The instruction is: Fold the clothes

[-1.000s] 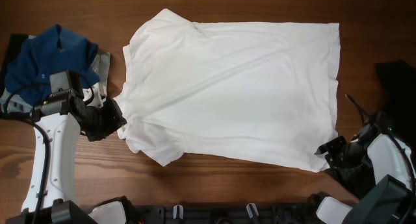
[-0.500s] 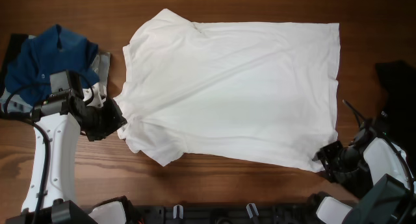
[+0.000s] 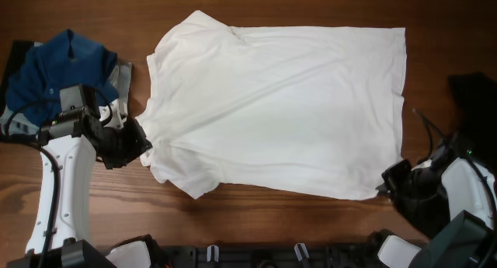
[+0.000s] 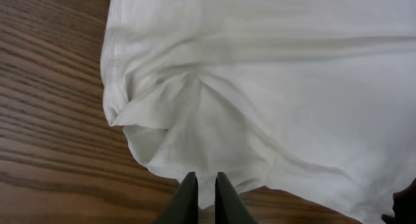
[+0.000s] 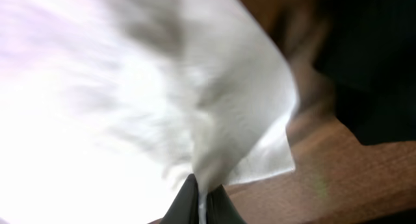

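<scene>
A brown wooden table (image 3: 256,4) fills the view, its grain running lengthwise. A black rail (image 3: 256,256) lines the table's near edge. Light is even, shadows soft.

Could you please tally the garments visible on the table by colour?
White: 1, the white shirt
Blue: 1, the blue garment
Black: 1, the black garment at the right edge
Total: 3
The grey fabric beside the blue garment is not counted; I cannot tell whether it is a separate piece.
</scene>
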Controlling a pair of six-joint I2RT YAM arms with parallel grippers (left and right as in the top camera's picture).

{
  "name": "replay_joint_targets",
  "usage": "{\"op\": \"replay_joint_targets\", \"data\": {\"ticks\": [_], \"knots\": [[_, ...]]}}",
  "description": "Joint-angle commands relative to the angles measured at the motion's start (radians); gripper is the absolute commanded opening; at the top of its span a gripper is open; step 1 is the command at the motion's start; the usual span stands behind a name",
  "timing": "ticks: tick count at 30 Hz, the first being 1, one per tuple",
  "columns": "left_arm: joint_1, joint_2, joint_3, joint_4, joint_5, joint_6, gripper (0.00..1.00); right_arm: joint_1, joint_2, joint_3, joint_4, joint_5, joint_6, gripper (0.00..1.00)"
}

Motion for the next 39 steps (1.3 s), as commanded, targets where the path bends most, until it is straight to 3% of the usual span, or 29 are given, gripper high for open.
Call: {"op": "replay_joint_targets", "data": {"ticks": [1,9,16,25,32,37,39], "knots": [[-0.032,-0.011,0.008,-0.021,-0.005,-0.006,0.15,-0.002,-0.016,0.069,-0.014,-0.043,-0.055,0.04],[-0.155,0.005,-0.055,-0.037,0.005,-0.177,0.52,-0.002,-0.016,0.082,0.006,-0.060,-0.054,0.04],[-0.184,0.012,-0.264,0.072,0.003,-0.379,0.53,-0.002,-0.016,0.082,0.021,-0.062,-0.055,0.04],[-0.184,0.012,-0.439,0.249,0.009,-0.470,0.52,-0.002,-0.016,0.082,0.029,-0.062,-0.055,0.04],[-0.184,0.013,-0.475,0.376,0.009,-0.503,0.53,-0.002,-0.016,0.082,0.031,-0.061,-0.081,0.04],[-0.186,0.013,-0.475,0.418,0.001,-0.508,0.38,-0.002,-0.016,0.082,0.031,-0.061,-0.081,0.04],[-0.186,0.013,-0.475,0.428,-0.006,-0.508,0.26,-0.002,-0.016,0.082,0.032,-0.061,-0.085,0.04]]}}
